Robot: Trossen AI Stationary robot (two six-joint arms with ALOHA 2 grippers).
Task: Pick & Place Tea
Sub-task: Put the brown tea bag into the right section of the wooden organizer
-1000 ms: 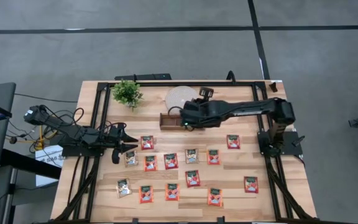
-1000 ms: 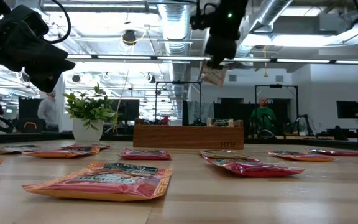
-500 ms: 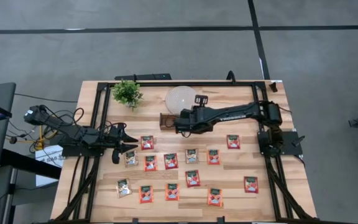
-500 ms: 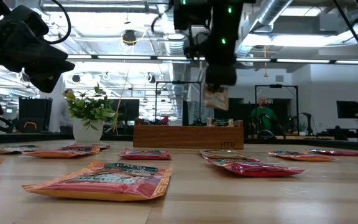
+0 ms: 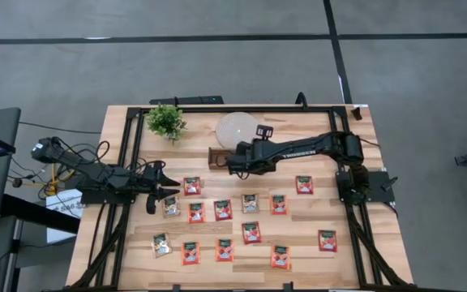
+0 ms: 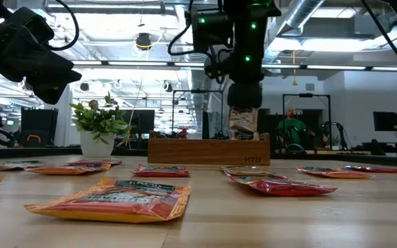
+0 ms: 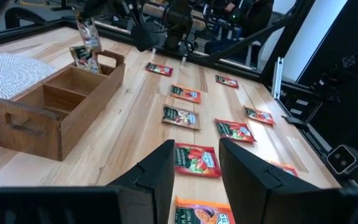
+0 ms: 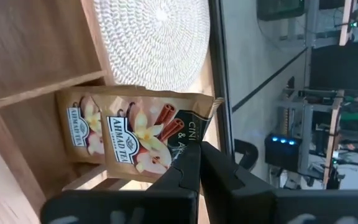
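Even, diffuse light fills the high view; the worktop (image 5: 314,251) is bright with only faint, soft shadows under the arms. In the low view, ceiling lights (image 6: 143,41) at about 11 o'clock glare white and leave the arm bodies backlit, nearly silhouetted. The nearest sachet (image 6: 112,200) at 7 o'clock is slightly soft. In both wrist views the close dark fingers (image 7: 163,174) at 6 o'clock are blurred, while farther things stay fairly sharp.

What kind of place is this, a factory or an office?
Probably a robotics lab or workshop. Two robot arms are mounted on a wooden table, bare ducts run along the ceiling, and a person stands among monitors and racks behind.
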